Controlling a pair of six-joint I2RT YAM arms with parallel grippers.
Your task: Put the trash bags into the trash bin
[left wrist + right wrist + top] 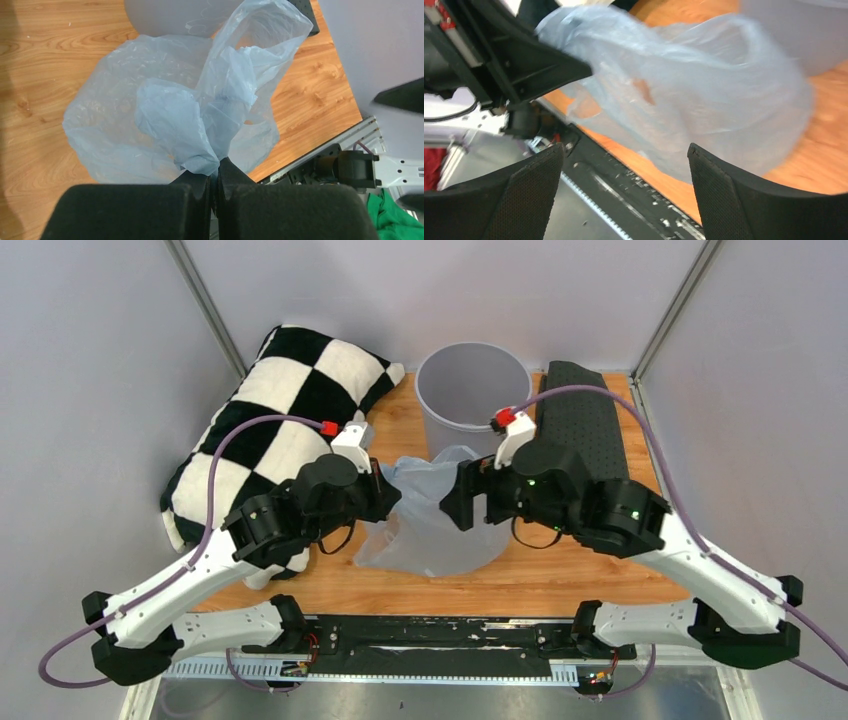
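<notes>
A pale blue translucent trash bag point(432, 515) hangs crumpled above the wooden table in front of the round light grey trash bin point(472, 380). My left gripper point(392, 495) is shut on a bunched fold of the bag point(200, 105), at the bag's left side; the pinch shows at the fingertips point(200, 179). My right gripper point(452, 502) is open and empty, hovering at the right part of the bag point(684, 95), its fingers point(719, 175) wide apart above the table.
A black-and-white checkered pillow point(275, 415) lies at the back left. A dark grey dotted cloth point(590, 420) lies right of the bin. A black rail point(430, 630) runs along the table's near edge. Grey walls enclose the table.
</notes>
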